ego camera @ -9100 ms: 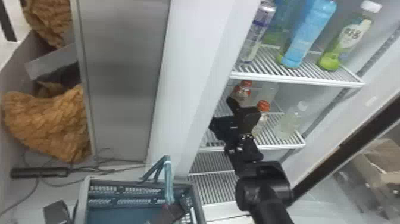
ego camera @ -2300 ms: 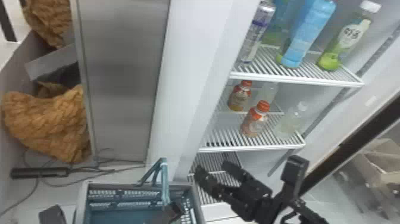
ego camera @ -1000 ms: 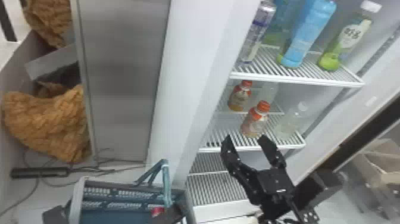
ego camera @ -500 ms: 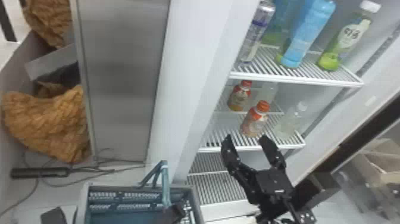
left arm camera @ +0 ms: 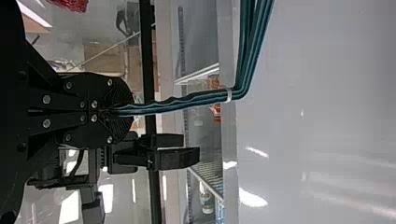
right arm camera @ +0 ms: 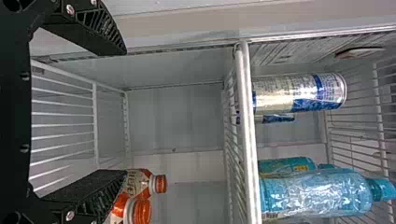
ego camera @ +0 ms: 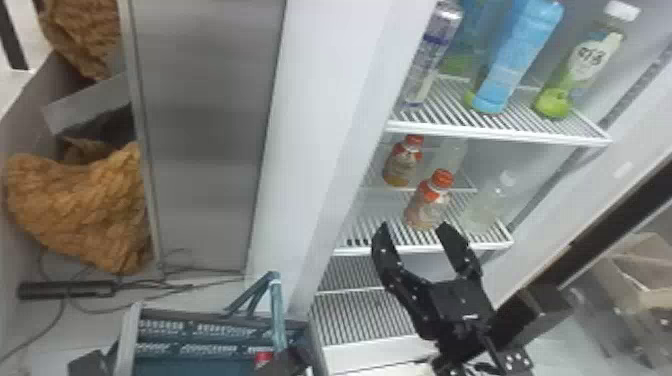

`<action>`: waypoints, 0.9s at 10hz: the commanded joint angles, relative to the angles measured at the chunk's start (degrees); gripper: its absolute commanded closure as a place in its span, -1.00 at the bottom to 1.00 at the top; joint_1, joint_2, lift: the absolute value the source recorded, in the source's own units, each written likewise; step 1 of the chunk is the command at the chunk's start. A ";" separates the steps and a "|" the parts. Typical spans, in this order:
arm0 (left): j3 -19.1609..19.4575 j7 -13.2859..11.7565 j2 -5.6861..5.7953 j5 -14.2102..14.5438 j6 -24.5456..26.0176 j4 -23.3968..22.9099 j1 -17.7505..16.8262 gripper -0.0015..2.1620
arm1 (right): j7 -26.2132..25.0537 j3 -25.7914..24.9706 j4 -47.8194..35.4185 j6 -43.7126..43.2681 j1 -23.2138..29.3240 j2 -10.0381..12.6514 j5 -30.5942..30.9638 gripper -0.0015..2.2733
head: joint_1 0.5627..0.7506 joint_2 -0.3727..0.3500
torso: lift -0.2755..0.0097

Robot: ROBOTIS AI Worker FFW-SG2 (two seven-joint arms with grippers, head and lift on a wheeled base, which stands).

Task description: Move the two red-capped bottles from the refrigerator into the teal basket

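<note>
You have the refrigerator [ego camera: 595, 192] at 1 o'clock, the basket [ego camera: 128, 340] at 7. Your left gripper [ego camera: 290, 361] is closed on its handle [ego camera: 277, 310]. Your right gripper [ego camera: 413, 229], at 4, stands wide apart, empty. Ahead, shelved: front red-capped bottle [ego camera: 429, 204]; rear red-capped bottle [ego camera: 401, 162] at its 11.

You've backed the right gripper [ego camera: 413, 227] away from the bottles, its fingers pointing toward the front red-capped bottle [ego camera: 427, 207]. The teal basket [ego camera: 128, 335] has shifted slightly left, and something red [ego camera: 263, 357] has reappeared by its handle [ego camera: 277, 310].
</note>
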 commanded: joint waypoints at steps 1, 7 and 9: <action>-0.02 0.00 0.01 0.00 -0.12 0.06 0.00 0.07 | 0.00 0.00 -0.21 0.16 0.00 -0.04 0.12 -0.90 | 0.41 -0.94 | -0.64; 0.09 -0.09 0.01 -0.11 -0.55 -0.08 0.28 0.07 | 0.00 0.11 -0.92 0.16 0.14 -0.04 0.81 -0.90 | 0.41 -0.94 | -0.64; 0.09 -0.09 -0.08 -0.23 -0.55 -0.08 0.00 0.07 | 0.00 0.11 -0.92 0.58 -0.14 -0.12 0.81 -0.90 | 0.41 -0.94 | -0.64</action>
